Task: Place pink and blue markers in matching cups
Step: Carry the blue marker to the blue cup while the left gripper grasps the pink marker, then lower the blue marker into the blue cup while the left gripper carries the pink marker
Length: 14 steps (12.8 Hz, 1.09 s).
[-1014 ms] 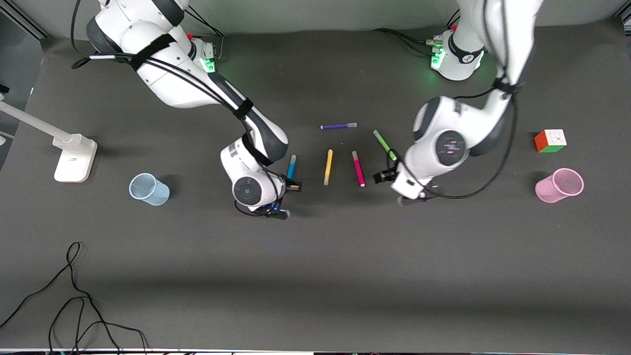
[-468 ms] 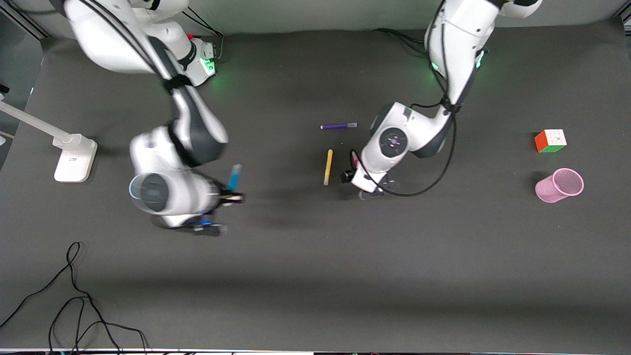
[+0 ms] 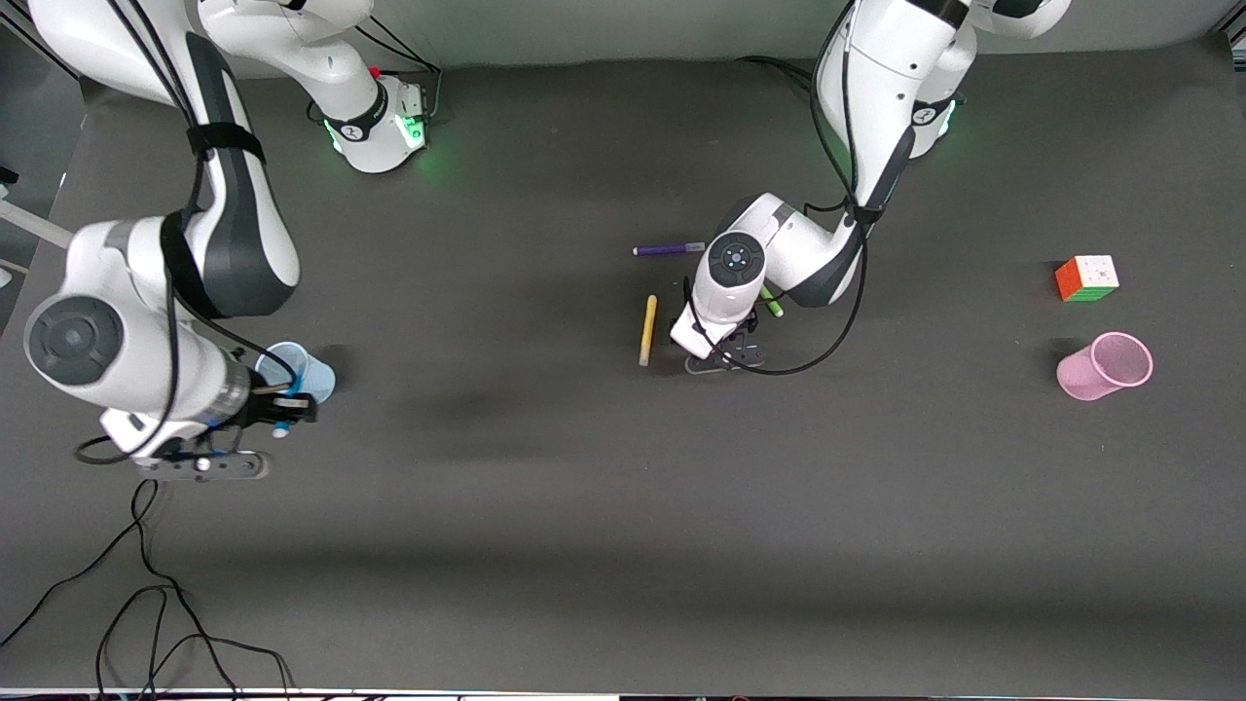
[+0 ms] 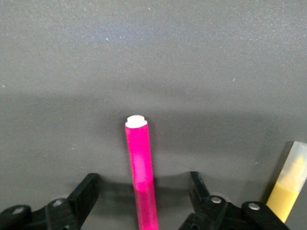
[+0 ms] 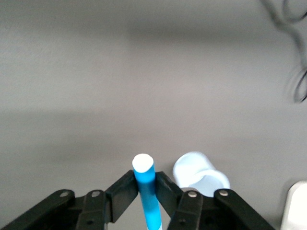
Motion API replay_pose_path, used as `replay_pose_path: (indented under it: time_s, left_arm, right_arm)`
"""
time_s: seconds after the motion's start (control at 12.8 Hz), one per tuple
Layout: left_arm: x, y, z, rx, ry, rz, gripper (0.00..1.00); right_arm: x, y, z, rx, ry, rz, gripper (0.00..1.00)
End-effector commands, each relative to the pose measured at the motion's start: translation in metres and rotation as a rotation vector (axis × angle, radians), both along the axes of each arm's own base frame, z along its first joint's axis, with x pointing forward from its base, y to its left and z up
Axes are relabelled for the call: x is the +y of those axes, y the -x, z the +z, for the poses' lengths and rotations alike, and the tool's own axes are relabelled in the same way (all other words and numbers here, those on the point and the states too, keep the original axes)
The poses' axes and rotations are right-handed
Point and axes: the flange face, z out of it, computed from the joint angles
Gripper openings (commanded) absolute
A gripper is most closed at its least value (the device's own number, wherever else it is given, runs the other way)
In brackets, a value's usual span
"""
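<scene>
The pink marker [image 4: 141,172] lies flat on the dark mat. My left gripper [image 4: 142,181] is low over it and open, one finger on each side with a gap to the marker. In the front view the left gripper [image 3: 721,359] and its wrist hide the pink marker. My right gripper [image 5: 145,184] is shut on the blue marker [image 5: 147,196], which lies level between its pads. It hangs beside the pale blue cup [image 3: 304,369], toward the right arm's end of the table. The blue cup [image 5: 199,175] stands upright. The pink cup [image 3: 1105,366] stands upright toward the left arm's end.
A yellow marker [image 3: 647,329] lies right beside the left gripper, with a green marker [image 3: 773,303] partly under the left wrist and a purple marker [image 3: 669,249] nearer the bases. A puzzle cube [image 3: 1087,278] sits by the pink cup. Loose cables [image 3: 146,604] lie near the front corner.
The right arm lifted the blue marker out of the marker row and carried it across to the blue cup. The left gripper moved from beside the green marker to astride the pink one.
</scene>
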Motion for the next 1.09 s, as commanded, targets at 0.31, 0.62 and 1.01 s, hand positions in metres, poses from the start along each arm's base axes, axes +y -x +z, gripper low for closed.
replay_pose_path:
  time_s: [0.31, 0.62, 1.01]
  left_arm:
    - [0.007, 0.004, 0.008, -0.016, -0.024, -0.008, 0.15]
    - [0.009, -0.001, 0.019, -0.028, -0.018, 0.015, 0.00]
    - [0.053, -0.036, 0.111, 0.010, -0.060, -0.090, 0.00]
  right_arm:
    - [-0.089, 0.111, -0.066, -0.264, -0.055, 0.133, 0.00]
    - [-0.094, 0.131, -0.101, -0.301, -0.055, 0.130, 0.00]
    - [-0.094, 0.131, -0.111, -0.300, -0.049, 0.133, 0.52]
